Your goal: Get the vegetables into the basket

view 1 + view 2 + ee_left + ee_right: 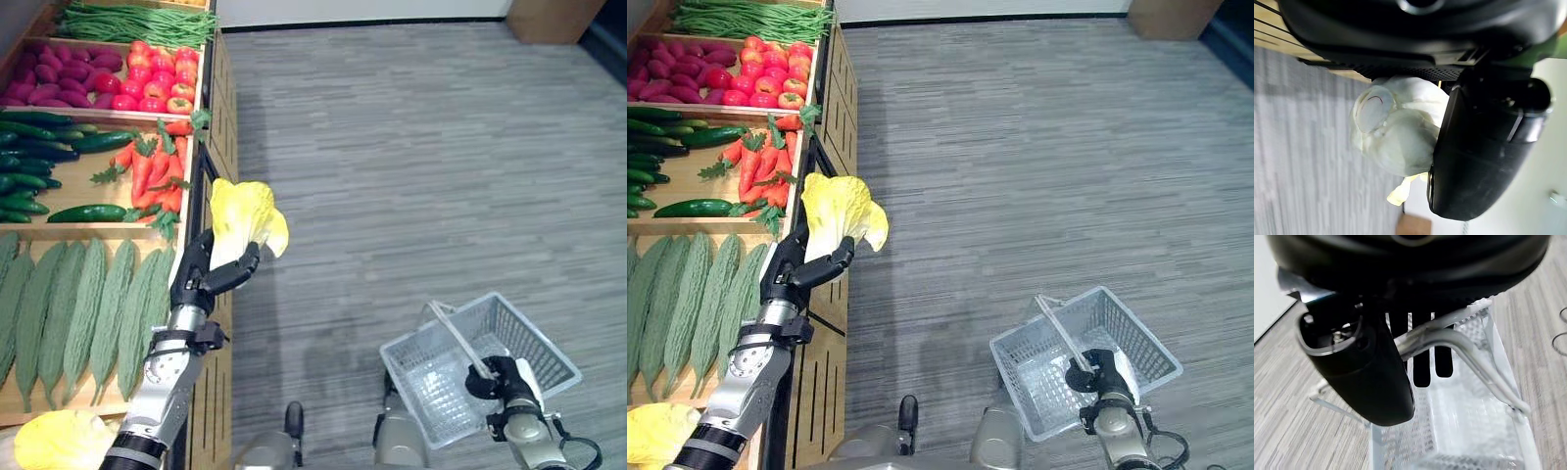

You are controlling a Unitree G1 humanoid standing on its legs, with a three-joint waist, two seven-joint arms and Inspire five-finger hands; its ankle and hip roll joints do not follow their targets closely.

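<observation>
A wooden shelf (211,117) of vegetables is seen at the left, cut off by the frame. A white basket (529,338), its inside partly blurred, is carried near right by its handle (1449,335), round which the right hand (502,380) is curled. A yellow cabbage (245,220) is clamped in the left hand (201,279) beside the shelf; its base (1374,103) is shown close up.

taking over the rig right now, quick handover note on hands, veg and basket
Left hand: shut on a yellow cabbage, held in the air just off the edge of the produce shelf.
Right hand: shut on the handle of the white plastic basket, carried low on the robot's right over the floor.
Done: cabbage picked up. The basket looks empty.
Left: bring the cabbage across and drop it in the basket. Another yellow cabbage sits at the shelf's near end.
</observation>
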